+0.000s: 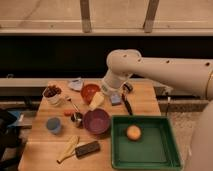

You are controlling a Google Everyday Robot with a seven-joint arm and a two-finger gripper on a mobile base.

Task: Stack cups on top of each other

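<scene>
The wooden table is carrying all the items.

1. Far left: a white mug with dark red contents is standing near the rear left corner. In front of it, the light blue cup is standing upright near the left edge, with nothing stacked in it.
2. Front left: a banana is lying diagonally near the front edge. A dark rectangular block is lying just beside it on the right.
3. Left of centre: a small orange item is lying just beside the silver cup. The silver cup is standing upright, apart from the light blue cup and just beside the left rim of the purple bowl. Contact between the cup and the bowl cannot be determined.
4. Rear: a blue-grey object is lying near the back edge, with the orange-red bowl sitting to its right.
5. Centre: the gripper is hanging well above the table. Whether it is released or clenched cannot be determined. The silver cup is sitting lower down, to the front left. The light blue cup is sitting farther left, beyond the silver cup.
6. The white arm is reaching in from the right edge above the table.
7. Right of the gripper: a small blue block and a black-handled tool are lying side by side.
8. Front right: a green tray is holding one orange fruit.
</scene>
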